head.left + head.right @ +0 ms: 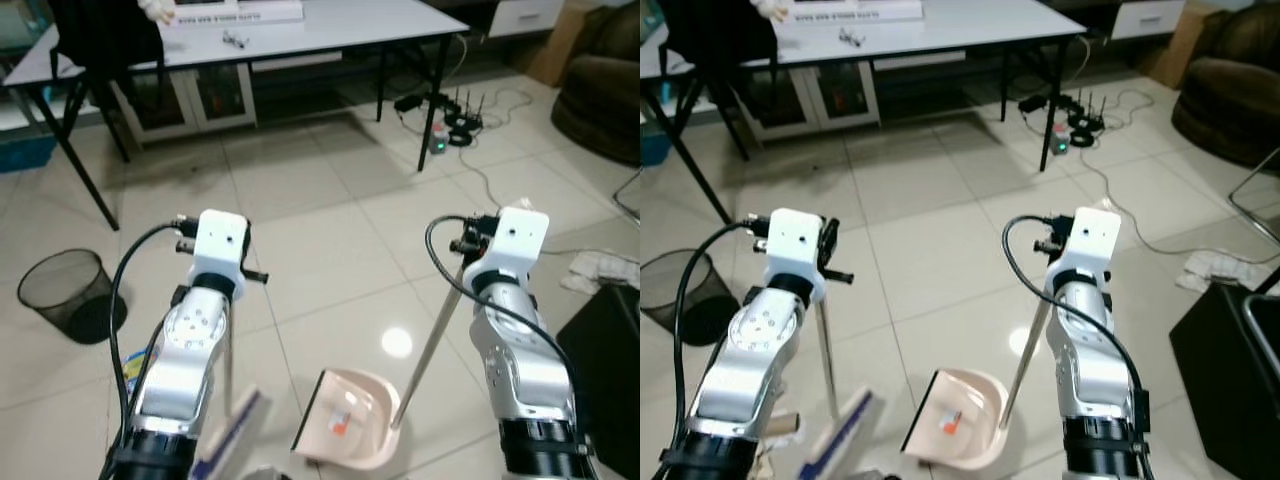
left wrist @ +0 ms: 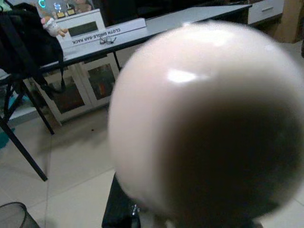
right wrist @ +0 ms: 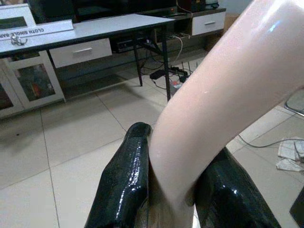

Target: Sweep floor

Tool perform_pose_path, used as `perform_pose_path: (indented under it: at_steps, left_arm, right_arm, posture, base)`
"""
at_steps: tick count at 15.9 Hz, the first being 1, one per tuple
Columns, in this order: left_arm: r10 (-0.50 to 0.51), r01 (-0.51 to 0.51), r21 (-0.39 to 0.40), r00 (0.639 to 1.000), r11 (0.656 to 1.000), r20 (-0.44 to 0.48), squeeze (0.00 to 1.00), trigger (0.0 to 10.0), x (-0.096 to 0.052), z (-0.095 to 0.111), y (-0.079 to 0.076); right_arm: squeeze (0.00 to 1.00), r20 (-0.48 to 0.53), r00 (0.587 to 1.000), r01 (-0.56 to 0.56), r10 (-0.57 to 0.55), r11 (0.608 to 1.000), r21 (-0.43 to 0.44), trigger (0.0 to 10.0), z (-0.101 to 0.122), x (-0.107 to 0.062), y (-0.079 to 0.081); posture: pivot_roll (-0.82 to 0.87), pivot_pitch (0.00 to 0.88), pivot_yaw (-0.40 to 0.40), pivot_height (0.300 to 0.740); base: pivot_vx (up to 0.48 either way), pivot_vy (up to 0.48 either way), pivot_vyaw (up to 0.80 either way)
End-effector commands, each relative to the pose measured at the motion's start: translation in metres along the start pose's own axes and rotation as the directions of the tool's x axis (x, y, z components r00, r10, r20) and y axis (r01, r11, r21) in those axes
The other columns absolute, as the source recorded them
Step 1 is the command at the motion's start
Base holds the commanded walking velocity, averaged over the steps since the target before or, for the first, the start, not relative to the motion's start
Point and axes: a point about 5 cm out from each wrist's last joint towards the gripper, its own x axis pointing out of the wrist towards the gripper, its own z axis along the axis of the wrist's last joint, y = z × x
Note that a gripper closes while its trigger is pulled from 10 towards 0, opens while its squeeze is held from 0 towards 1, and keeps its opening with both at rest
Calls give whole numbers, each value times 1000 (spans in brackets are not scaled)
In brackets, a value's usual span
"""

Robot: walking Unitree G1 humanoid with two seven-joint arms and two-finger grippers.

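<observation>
- Down on the floor tiles (image 1: 330,200), between both arms: dustpan (image 1: 352,418) holding scraps, broom head (image 1: 232,428) just left of it.
- Right end effector (image 3: 173,190) clamped round the dustpan handle (image 1: 432,335); slanting down-left.
- Left end effector (image 1: 222,300): broom handle (image 1: 825,350) beneath it, near-upright; grip cannot be told.

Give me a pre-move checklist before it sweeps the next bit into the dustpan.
1. Right gripper shut on the dustpan handle: ok.
2. Left gripper holding the broom handle: cannot tell, its wrist view is blocked by the handle's rounded end.
3. Dustpan on the tiles, mouth towards the broom head: ok.
4. Debris already in the pan: ok.
5. Cable lying on the floor ahead: not ok, keep away.
</observation>
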Motion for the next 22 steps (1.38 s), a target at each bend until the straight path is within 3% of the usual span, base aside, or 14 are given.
perform_pose_path:
  at_steps: [1, 7, 16, 22]
  left_arm:
    - [13, -13, 23, 999, 1000, 32, 0, 10000, -2, 8, 5]
    - [11, -11, 18, 999, 1000, 48, 0, 10000, -3, 11, 6]
    - [2, -3, 25, 998, 1000, 64, 0, 10000, -4, 15, 5]
    - [0, -2, 25, 997, 1000, 71, 0, 10000, -5, 16, 4]
  right_arm:
    - [0, 28, 1000, -4, 3, 1000, 26, 10000, 9, -2, 2]
    - [0, 37, 998, -57, 56, 998, 19, 10000, 12, -2, 10]
    - [0, 123, 992, 6, 5, 996, -85, 10000, 21, -3, 1]
    - [0, 115, 993, -17, 20, 999, -31, 10000, 23, -2, 5]
  posture:
    - [-26, 38, 38, 740]
    - [-26, 42, 30, 740]
    - [-32, 24, 29, 740]
    - [-33, 21, 25, 740]
  base:
    - [0, 0, 0]
    - [0, 0, 0]
    - [0, 0, 0]
    - [-130, 0, 0]
